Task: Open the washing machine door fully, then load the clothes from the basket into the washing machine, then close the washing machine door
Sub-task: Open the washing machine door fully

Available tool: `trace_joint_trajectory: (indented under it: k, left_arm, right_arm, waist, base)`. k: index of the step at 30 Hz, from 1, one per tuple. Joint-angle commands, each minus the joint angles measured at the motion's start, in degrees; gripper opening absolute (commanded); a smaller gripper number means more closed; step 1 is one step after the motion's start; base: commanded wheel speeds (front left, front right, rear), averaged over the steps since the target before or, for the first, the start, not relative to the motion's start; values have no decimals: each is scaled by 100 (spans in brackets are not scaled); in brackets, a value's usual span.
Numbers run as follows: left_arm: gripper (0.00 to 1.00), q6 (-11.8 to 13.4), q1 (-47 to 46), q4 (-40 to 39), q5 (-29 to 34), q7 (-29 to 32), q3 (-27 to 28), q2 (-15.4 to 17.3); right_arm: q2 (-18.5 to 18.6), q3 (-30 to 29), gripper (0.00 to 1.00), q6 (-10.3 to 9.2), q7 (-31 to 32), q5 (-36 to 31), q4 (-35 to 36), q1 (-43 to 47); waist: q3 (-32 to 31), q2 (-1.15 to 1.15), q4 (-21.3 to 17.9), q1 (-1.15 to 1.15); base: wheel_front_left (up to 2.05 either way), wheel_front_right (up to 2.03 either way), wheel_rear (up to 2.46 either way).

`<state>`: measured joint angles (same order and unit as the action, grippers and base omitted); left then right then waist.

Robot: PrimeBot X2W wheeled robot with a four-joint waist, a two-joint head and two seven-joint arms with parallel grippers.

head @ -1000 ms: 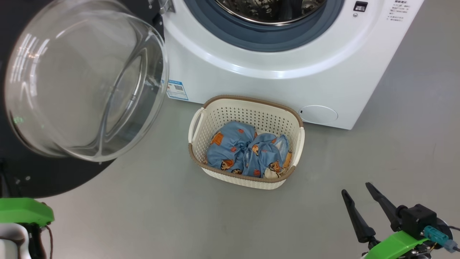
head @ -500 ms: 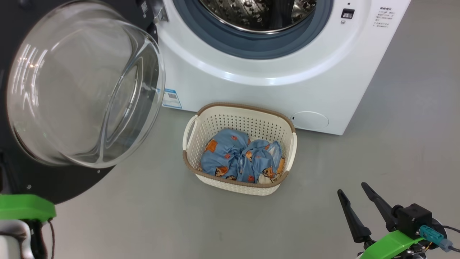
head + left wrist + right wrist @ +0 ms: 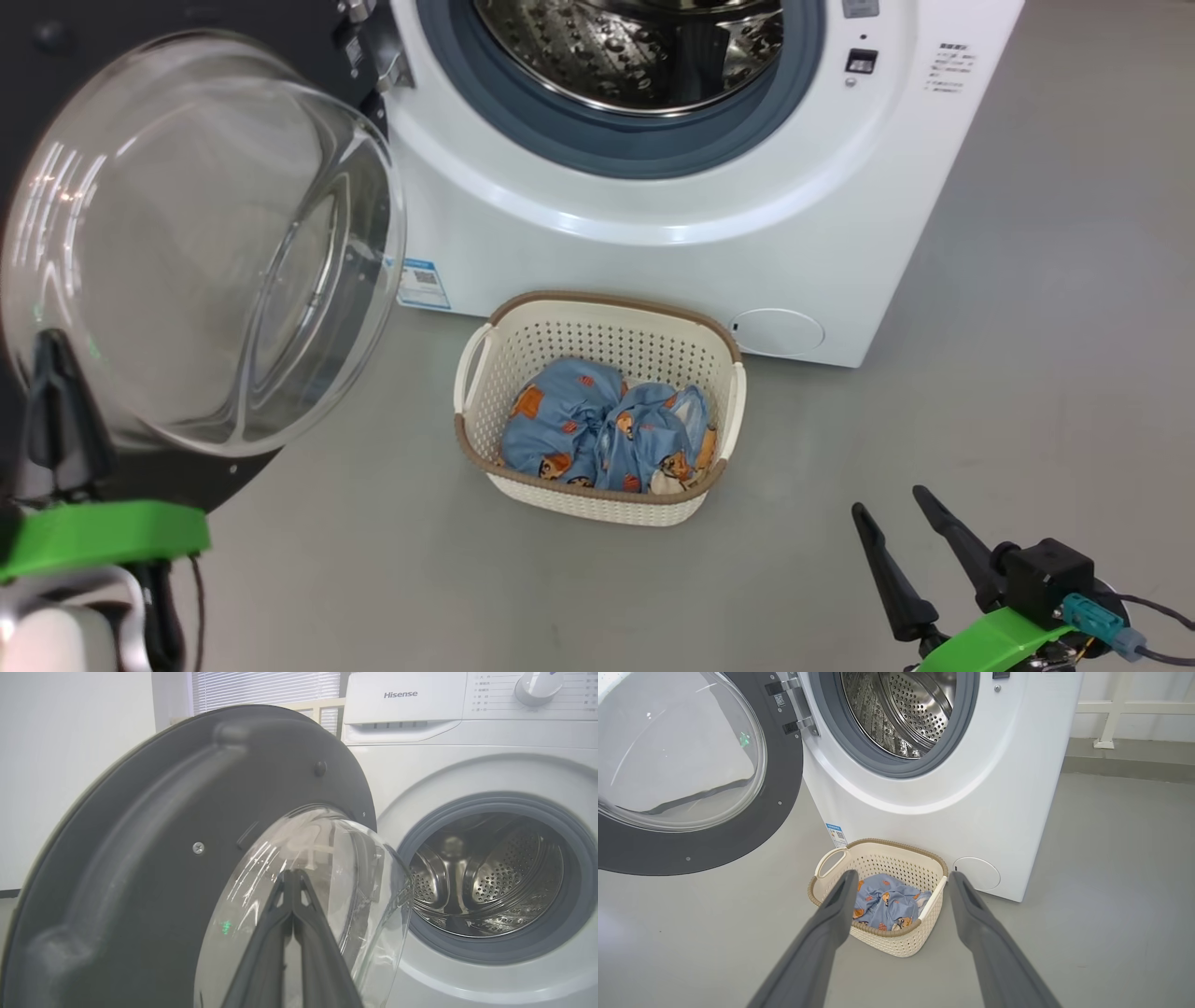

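The washing machine stands with its steel drum exposed. The washing machine door is swung out to the left, its glass bowl bulging toward me. On the floor in front sits the basket, with the blue bear-print clothes inside. My left gripper is shut and empty, its tips just before the door glass; whether they touch it is unclear. My right gripper is open, low on the right. Its fingers frame the basket and clothes from a distance.
Grey floor spreads to the right of the machine and in front of the basket. A round cover sits low on the machine's front. A white rail base stands by the far wall.
The camera has shifted, sliding the scene down and left. My left gripper's shut fingers have risen into the head view before the door glass. The right gripper stays open.
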<state>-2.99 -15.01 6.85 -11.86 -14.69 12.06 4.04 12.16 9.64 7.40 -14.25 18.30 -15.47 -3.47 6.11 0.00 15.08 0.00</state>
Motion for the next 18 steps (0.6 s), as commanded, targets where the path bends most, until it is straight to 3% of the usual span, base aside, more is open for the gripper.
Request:
trace_joint_trajectory:
  k: [1,5,6,7,8,9,18]
  left_arm:
    - [0,-23,43,-212,58,-30,115,134]
    - [0,-81,270,-542,174,-30,-99,62]
    - [14,-89,344,-607,200,-30,-159,46]
    - [34,-88,412,-670,228,-30,-210,31]
    - [74,-91,477,-729,231,-30,-260,14]
    - [100,-92,550,-768,243,-30,-318,0]
    - [100,77,1209,-665,179,-30,-770,-95]
  right_arm:
    - [17,151,100,9,-68,-14,109,-27]
    - [-38,182,100,9,-72,-26,126,-13]
    - [-57,183,100,9,-72,-29,144,-7]
    - [-74,179,100,9,-72,-28,163,-4]
    - [-86,173,100,9,-73,-28,179,1]
    - [-101,167,100,9,-73,-27,199,7]
    - [-198,84,100,9,-74,-63,433,110]
  waist:
    - [-58,0,-66,0]
    - [-142,0,-211,0]
    - [-156,0,-251,0]
    - [-169,0,-291,0]
    - [-181,0,-329,0]
    - [-190,0,-368,0]
    - [-294,0,-742,0]
  base:
    - [0,0,0]
    - [0,0,0]
    - [0,0,0]
    - [0,0,0]
    - [0,0,0]
    - [0,0,0]
    - [0,0,0]
